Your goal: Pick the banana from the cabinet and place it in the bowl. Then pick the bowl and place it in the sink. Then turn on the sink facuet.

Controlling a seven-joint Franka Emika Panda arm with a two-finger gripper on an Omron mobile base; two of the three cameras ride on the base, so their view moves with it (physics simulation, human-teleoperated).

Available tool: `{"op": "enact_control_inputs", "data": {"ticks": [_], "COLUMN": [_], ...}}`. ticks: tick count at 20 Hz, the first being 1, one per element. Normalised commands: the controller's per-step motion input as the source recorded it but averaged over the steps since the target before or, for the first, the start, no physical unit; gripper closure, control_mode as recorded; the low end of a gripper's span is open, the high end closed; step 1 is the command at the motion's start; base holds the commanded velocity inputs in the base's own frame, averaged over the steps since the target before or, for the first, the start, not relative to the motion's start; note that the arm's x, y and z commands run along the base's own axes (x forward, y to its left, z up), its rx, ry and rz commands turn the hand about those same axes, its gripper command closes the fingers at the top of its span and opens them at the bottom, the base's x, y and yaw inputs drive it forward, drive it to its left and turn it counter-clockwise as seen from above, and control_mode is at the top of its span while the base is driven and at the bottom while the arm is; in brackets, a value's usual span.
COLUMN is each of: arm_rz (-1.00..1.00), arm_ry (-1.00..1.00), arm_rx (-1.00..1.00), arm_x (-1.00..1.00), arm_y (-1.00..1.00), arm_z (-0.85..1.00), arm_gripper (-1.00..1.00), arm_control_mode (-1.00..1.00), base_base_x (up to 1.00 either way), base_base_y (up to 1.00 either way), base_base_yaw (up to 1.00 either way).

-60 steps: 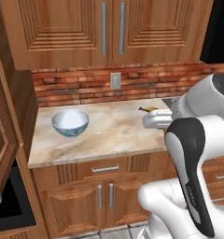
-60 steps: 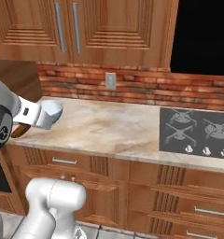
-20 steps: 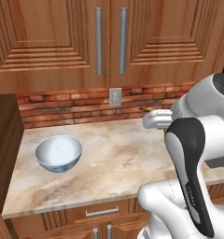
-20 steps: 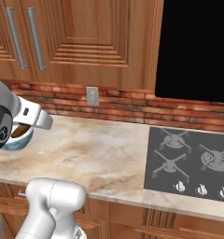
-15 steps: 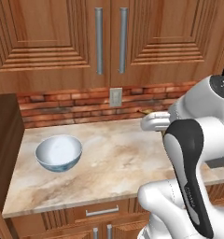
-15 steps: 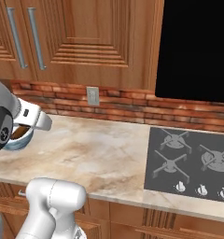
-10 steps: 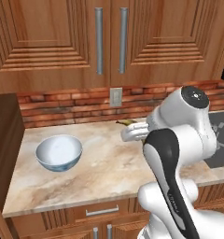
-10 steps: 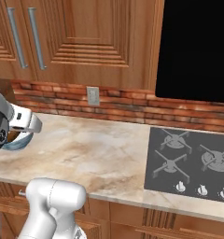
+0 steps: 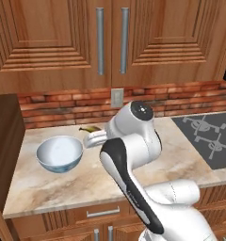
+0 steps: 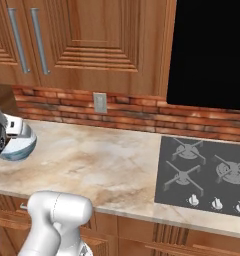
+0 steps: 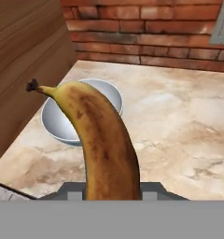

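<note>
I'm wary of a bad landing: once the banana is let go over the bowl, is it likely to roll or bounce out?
Probably not. The banana is curved, so it should rock and settle rather than roll. The bowl looks deep and much wider than the fruit, so its wall should catch it. The brown mottling hints at soft, ripe flesh, which likely deadens bounce but bruises easily in the hand.

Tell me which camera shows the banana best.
The hand view: the banana stands large and close in the gripper, brown mottling clear, with the bowl behind. The left base view shows just its tip beside the arm.
</note>
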Motion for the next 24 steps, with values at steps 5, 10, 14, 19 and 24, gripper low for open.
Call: {"op": "enact_control_inputs", "data": {"ticks": [5,10,14,19,24], "arm_rz": [0.0,0.0,0.0,0.0,0.0], "arm_ry": [0.05,0.06,0.06,0.04,0.01], "arm_rx": [0.0,0.0,-0.01,-0.01,0.0], "arm_x": [0.76,0.55,0.51,0.44,0.4], "arm_y": [0.94,0.57,0.48,0.4,0.19], "arm_z": [-0.14,-0.35,-0.42,-0.46,-0.35], "arm_gripper": [1.0,1.0,1.0,1.0,1.0], "arm_control_mode": [-1.0,-1.0,-1.0,-1.0,-1.0], "base_base_x": [0.0,0.0,0.0,0.0,0.0], "base_base_y": [0.0,0.0,0.0,0.0,0.0], "base_base_yaw": [0.0,0.0,0.0,0.0,0.0]}}
